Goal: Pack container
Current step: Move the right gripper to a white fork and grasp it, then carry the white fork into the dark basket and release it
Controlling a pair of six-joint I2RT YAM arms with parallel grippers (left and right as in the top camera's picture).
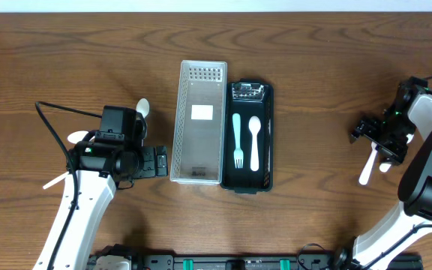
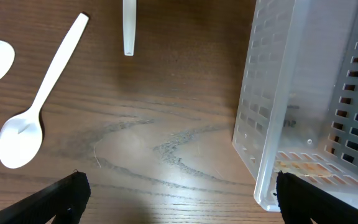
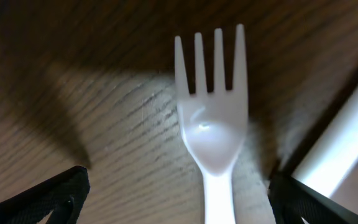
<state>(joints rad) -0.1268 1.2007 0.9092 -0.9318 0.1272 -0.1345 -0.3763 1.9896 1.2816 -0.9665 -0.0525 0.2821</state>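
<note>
White plastic fork (image 3: pixel 211 130): feather-light, thin, stiff but springy, slick, so likely to skid or flip under a careless nudge. Lies flat on the counter (image 3: pixel 123 143) at the right side, well apart from the black container (image 1: pixel 250 139) at the centre. Best taken across the handle just below the neck, narrow edges pinched from both sides, with a gentle squeeze. Right pincer (image 3: pixel 179 199): spread wide, straddling the handle, clear of it on both sides, gripping nothing. Left pincer (image 2: pixel 176 199): likewise spread and empty, hovering over bare counter between a white spoon (image 2: pixel 33 106) on the left and a clear basket (image 2: pixel 303 112) on the right.
</note>
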